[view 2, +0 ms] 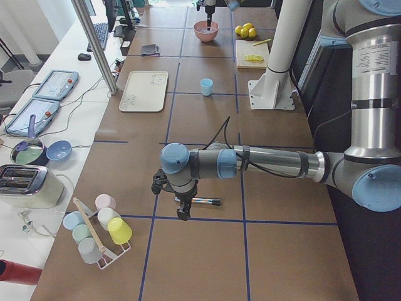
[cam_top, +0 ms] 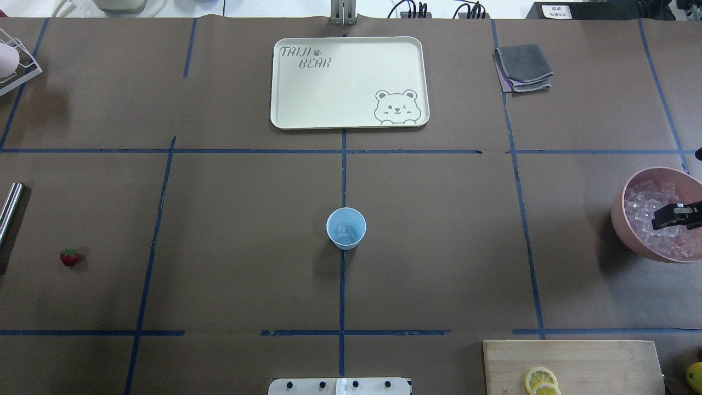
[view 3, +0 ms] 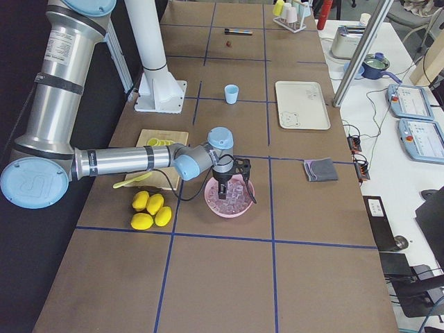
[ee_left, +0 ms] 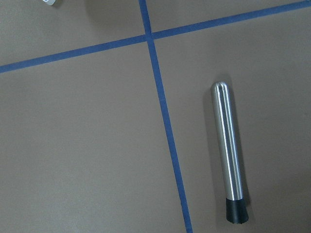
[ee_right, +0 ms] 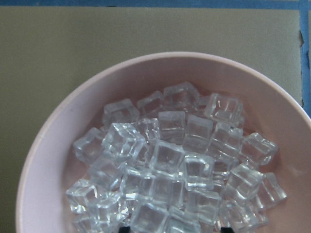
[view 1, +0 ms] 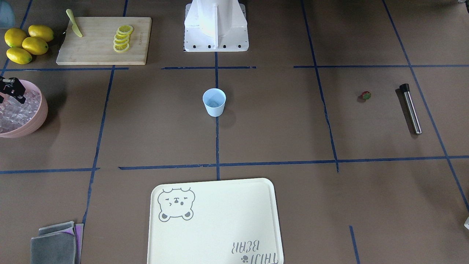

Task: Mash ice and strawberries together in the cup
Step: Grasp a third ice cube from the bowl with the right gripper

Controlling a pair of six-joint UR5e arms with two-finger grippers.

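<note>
The right gripper hangs straight over the pink bowl at the tabletop's right edge. Its fingers are spread and hold nothing. In the wrist view the 2 dark tips frame the heap of ice directly below, so the pick is a plain drop downward.

The cup stands upright at the tabletop's centre. It is well apart from the bowl, on the robot's left of that gripper, so a loaded cube has to travel inward along the table. 1 clear cube seems to lie in the cup's bottom already.

The strawberry sits on the bare tabletop near the left edge, well apart from the cup. The left gripper is much the nearer hand to it. That gripper hovers above the steel muddler, which lies flat near the same edge. The muddler's long axis runs roughly from the robot's side toward the far side, black end nearer the robot. Only the side view shows the left gripper, and its fingers are apart.
</note>
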